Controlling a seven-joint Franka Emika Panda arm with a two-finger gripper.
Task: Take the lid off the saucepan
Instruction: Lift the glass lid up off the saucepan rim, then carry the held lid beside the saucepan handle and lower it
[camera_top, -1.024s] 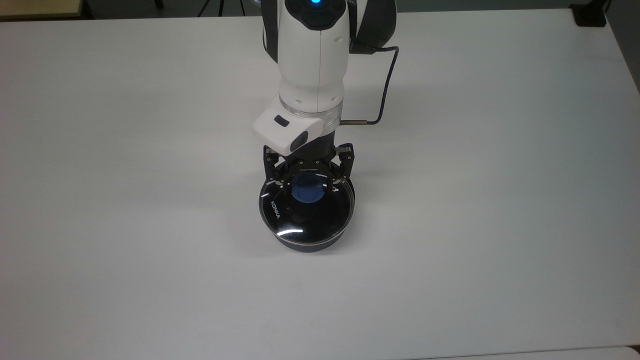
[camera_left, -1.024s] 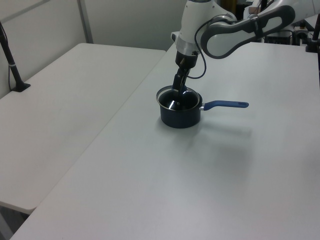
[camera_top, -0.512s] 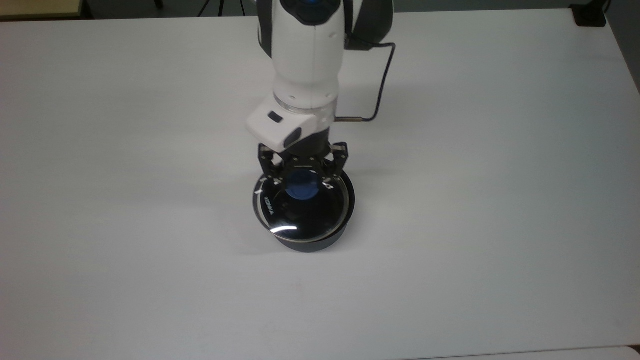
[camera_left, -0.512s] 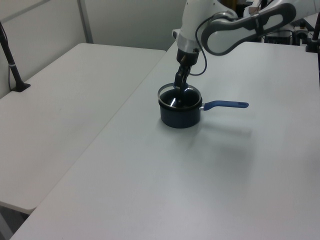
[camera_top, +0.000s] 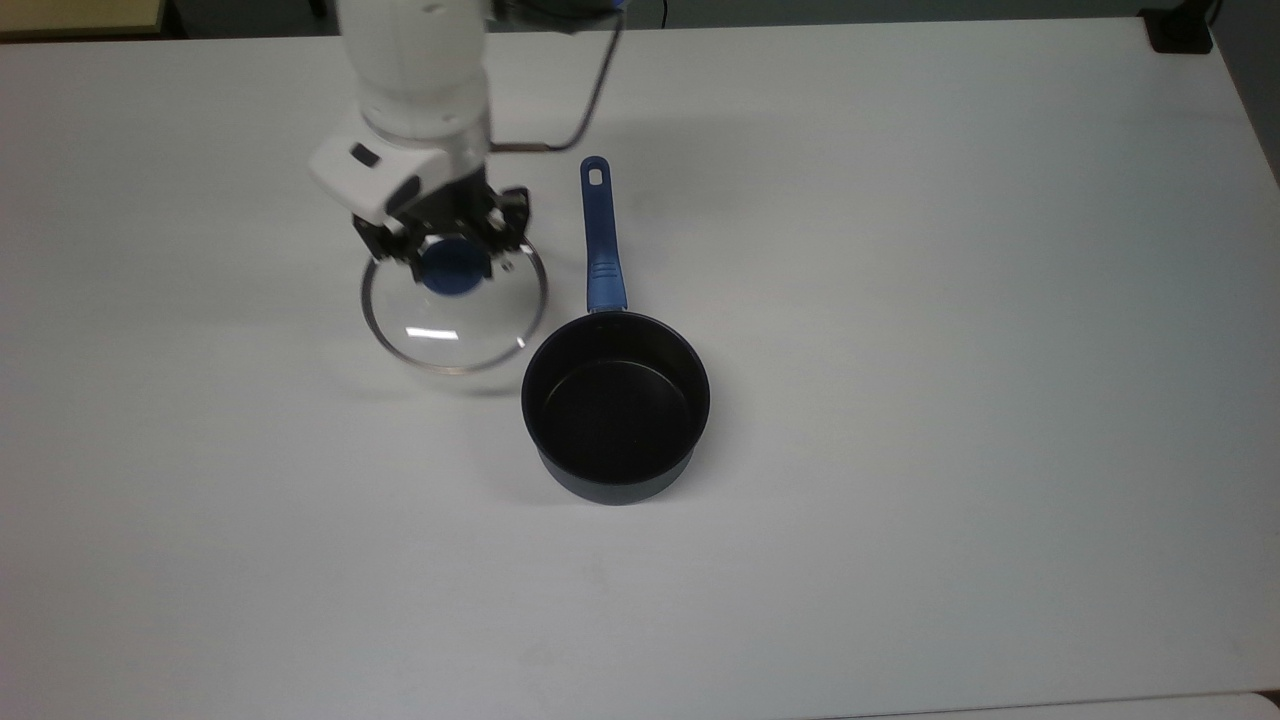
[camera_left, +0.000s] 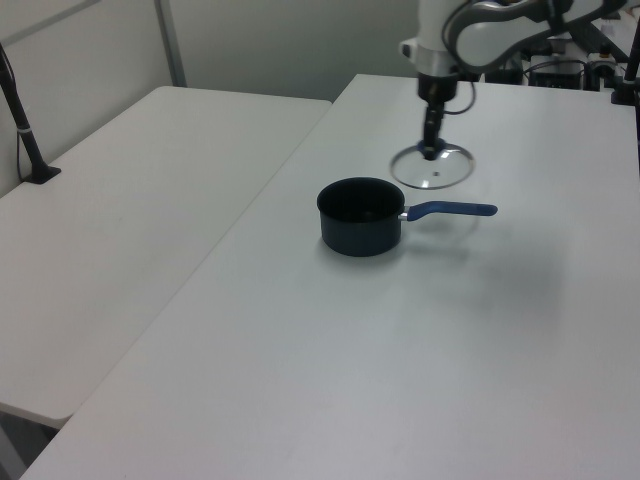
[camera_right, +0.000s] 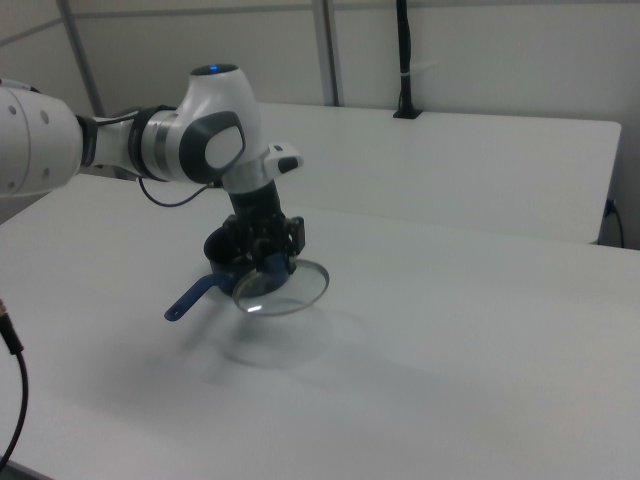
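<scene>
White table (camera_top: 950, 300) surface carries the work; a second white table (camera_left: 130, 200) stands alongside it on the left view's left, with a black post (camera_left: 20, 120) on that second table.

Saucepan (camera_top: 615, 405): small, round, dark navy outside, black inside, standing upright and uncovered on the table. Its long straight blue handle (camera_top: 600, 235) runs toward the top view's upper edge and has a hole at its end. In the left view the saucepan (camera_left: 360, 215) has its handle pointing to the left view's right.

Lid (camera_top: 455, 305): round clear glass disc with a thin metal rim and a blue centre knob (camera_top: 453, 270). The table shows through the glass, with a bright glint on it. The lid is off the saucepan, to the top view's left of it, beside the handle and just apart from the pan's rim. In the right view the lid (camera_right: 283, 287) hangs clear of the table, slightly tilted, with a faint shadow on the table below it. In the left view the lid (camera_left: 432, 168) sits beyond the handle.

Gripper (camera_top: 450, 262): black fingers (camera_top: 498, 240) closed on the blue knob from either side, holding the lid up. The white arm (camera_top: 415, 60) reaches in from the top view's upper edge, with a dark cable (camera_top: 590, 90) looping beside it.
</scene>
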